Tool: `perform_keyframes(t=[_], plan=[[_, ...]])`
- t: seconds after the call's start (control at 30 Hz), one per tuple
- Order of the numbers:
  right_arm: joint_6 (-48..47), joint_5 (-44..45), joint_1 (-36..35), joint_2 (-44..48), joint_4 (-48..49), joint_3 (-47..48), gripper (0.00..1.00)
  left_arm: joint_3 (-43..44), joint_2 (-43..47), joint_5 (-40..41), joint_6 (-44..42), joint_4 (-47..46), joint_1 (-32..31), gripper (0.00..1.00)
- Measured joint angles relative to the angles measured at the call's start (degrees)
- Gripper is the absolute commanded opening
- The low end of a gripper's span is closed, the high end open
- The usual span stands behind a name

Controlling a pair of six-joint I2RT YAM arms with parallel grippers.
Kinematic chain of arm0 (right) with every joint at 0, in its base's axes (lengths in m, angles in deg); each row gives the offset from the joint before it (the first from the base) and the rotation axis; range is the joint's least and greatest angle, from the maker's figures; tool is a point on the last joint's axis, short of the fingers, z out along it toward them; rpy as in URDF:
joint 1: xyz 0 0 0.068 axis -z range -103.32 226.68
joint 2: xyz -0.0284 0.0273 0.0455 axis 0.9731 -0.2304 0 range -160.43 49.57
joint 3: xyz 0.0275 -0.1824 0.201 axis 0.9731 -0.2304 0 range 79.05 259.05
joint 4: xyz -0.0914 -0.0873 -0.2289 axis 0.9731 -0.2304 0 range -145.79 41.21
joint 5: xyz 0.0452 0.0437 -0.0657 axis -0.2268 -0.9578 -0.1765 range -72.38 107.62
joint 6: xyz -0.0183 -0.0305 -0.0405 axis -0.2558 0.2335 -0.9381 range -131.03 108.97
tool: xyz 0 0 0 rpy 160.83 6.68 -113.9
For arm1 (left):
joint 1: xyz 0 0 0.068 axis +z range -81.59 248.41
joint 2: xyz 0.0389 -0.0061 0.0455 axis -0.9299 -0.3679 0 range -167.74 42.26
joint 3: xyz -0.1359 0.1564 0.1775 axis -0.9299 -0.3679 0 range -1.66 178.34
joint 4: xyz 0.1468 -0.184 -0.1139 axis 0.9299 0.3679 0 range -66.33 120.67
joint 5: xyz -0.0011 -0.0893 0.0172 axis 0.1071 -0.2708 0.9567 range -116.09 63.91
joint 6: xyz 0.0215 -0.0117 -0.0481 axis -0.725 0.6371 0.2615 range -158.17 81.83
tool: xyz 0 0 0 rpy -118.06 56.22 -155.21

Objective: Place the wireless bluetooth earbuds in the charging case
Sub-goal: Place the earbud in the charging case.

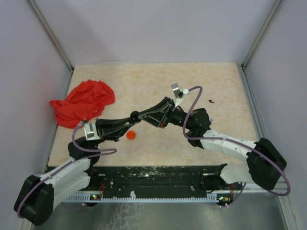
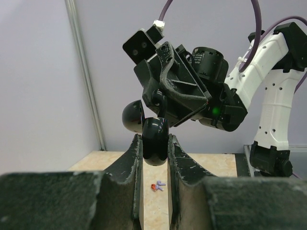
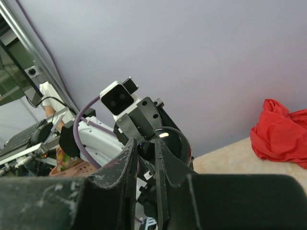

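While clamped by the left gripper (image 2: 154, 149), charging case (image 2: 155, 130): glossy, rigid, likely slippery.
Grip site: broad sides are favoured.
Right gripper (image 3: 145, 146): narrow; hold cannot be told.

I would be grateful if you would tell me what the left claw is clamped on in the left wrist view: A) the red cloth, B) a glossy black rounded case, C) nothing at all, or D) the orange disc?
B: the left claw has its two fingers pressed against either side of the glossy black case.
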Motion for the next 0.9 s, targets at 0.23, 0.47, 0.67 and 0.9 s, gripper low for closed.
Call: perform_keyframes(t=[0.23,0.47,0.67,0.9], plan=[[0.42,0.24,-0.52,-2.14,1.60,0.00,0.01,0.00,0.00,0.11,0.70,0.02,0.00,0.00],[0.72,0.63,-0.63,-2.40,3.32,-0.79,0.02,0.00,0.07,0.50,0.85,0.04,-0.04,0.00],[0.96,1.66,-0.63,-2.40,4.57,-1.51,0.02,0.00,0.11,1.88,1.33,0.04,-0.07,0.00],[1.97,2.36,-0.63,-2.89,5.20,-1.51,0.09,0.00,0.22,2.64,1.97,0.04,-0.07,0.00]])
